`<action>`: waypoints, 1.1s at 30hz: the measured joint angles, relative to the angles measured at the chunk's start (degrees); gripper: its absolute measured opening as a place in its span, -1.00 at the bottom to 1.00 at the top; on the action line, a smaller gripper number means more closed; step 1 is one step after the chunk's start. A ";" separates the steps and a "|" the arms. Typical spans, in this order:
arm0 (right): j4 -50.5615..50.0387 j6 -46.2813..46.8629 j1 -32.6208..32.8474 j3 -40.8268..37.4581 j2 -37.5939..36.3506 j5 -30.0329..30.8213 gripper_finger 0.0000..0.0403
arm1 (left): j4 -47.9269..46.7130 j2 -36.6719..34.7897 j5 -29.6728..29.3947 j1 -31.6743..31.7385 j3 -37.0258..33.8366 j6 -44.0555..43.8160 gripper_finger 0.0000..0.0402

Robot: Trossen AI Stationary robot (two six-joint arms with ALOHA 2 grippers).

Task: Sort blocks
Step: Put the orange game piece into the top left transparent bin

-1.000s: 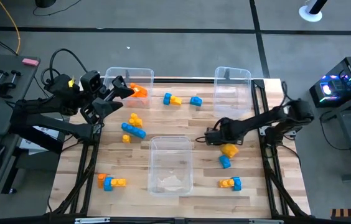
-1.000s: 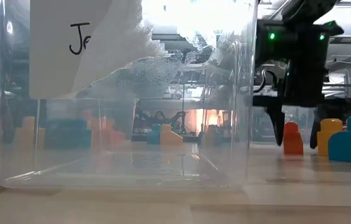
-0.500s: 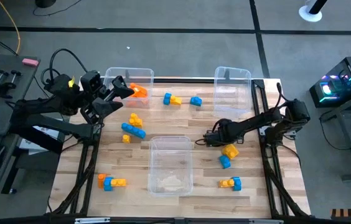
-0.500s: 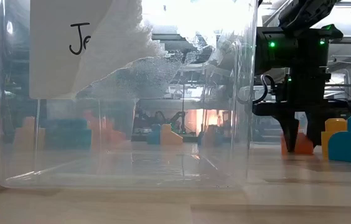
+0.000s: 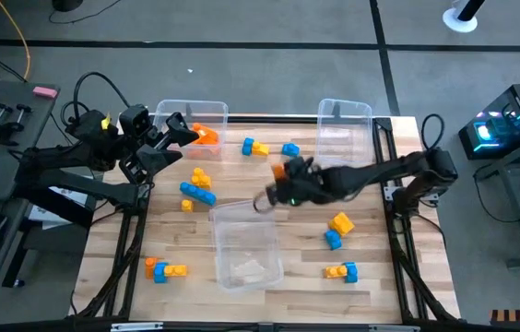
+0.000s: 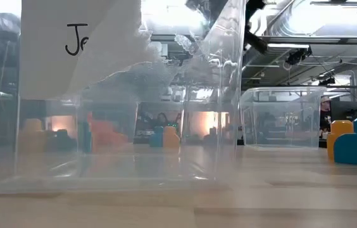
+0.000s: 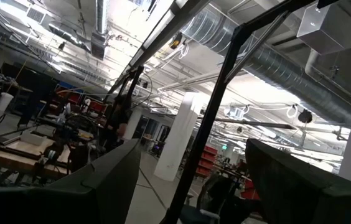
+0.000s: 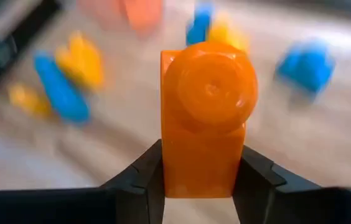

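Right gripper [image 5: 283, 175] fingers clamped on small orange studded plastic block [image 8: 203, 121], stud toward wrist camera, raised above counter just beyond far rim of clear central plastic bin [image 5: 242, 210]; left gripper [image 5: 175, 129] open, idle, much farther from bin.

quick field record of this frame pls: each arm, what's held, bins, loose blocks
right gripper: shut on orange block, above the table between the centre bin and the far blue-yellow blocks
left gripper: waiting by the far-left bin, jaws open, nothing held
far-right bin: no blocks visible inside
loose blocks: yellow-blue clusters at left, near-left, right, near-right
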 joint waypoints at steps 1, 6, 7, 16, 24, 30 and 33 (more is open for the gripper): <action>1.18 -2.68 -1.13 1.35 0.02 0.98 -0.35 | 0.00 0.00 0.00 0.00 0.00 -0.02 0.38; 20.16 -18.47 -8.24 2.94 0.48 -4.48 -0.35 | 0.38 0.00 0.00 0.00 0.00 -0.06 0.38; 24.73 -19.93 -9.74 2.95 1.18 -7.33 -0.35 | 0.74 0.00 0.00 0.00 0.00 -0.42 0.38; 42.10 -13.88 -18.59 8.95 15.23 -25.43 -0.35 | 4.85 0.22 0.00 0.00 0.07 -2.65 0.38; 41.68 -11.14 -21.92 27.39 30.86 -31.92 -0.35 | 4.66 0.22 0.00 0.00 0.07 -3.06 0.38; 35.05 -7.67 -23.40 40.53 39.82 -32.29 -0.27 | 4.66 0.22 0.00 0.00 0.07 -4.51 0.38; 32.09 -8.56 -23.82 44.26 41.79 -33.02 0.07 | 4.47 0.22 0.00 0.00 0.07 -4.50 0.38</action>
